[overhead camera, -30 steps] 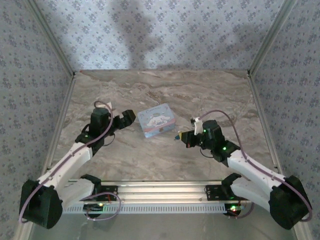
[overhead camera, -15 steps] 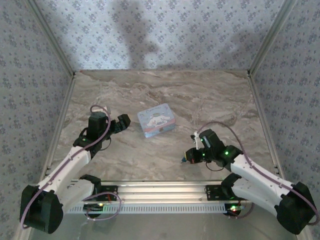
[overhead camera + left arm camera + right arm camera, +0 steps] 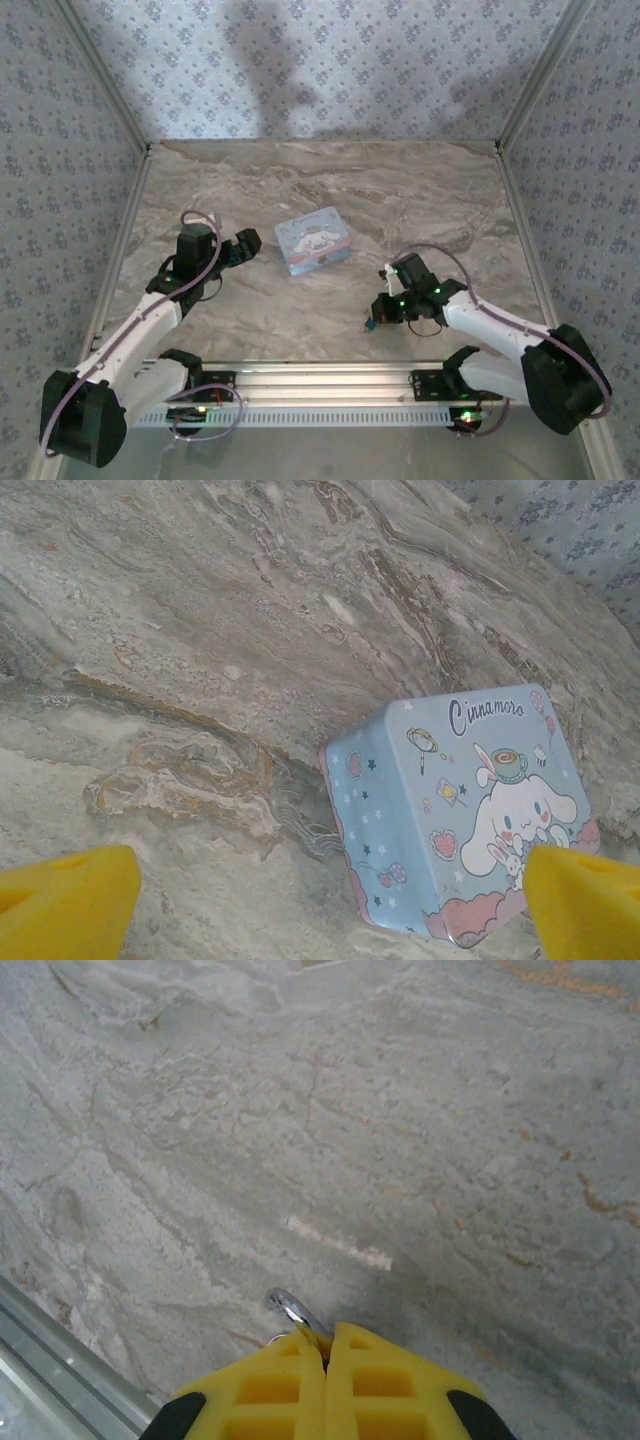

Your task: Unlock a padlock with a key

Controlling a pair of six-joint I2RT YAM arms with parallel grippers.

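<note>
**Clearance.** The right tool (image 3: 372, 320) sits low over the bench (image 3: 330, 180), near the aluminium rail (image 3: 320, 380) at the near edge. Open surface lies ahead of it. The tin (image 3: 313, 240) stands mid-bench, well apart from the right tool.

**Left tool** (image 3: 245, 245). Fingers spread wide with nothing between them, pointed at the tin and near its left side.

**Surface and room.** Grey-brown veined marble, enclosed by patterned walls (image 3: 320, 70) on three sides.

**Right tool.** Fingers pressed together, clamped on the padlock (image 3: 369, 323), which shows as a blue speck at the tip. A curved silvery metal loop (image 3: 290, 1307) projects forward past the pads. The padlock body's long axis is hidden.
</note>
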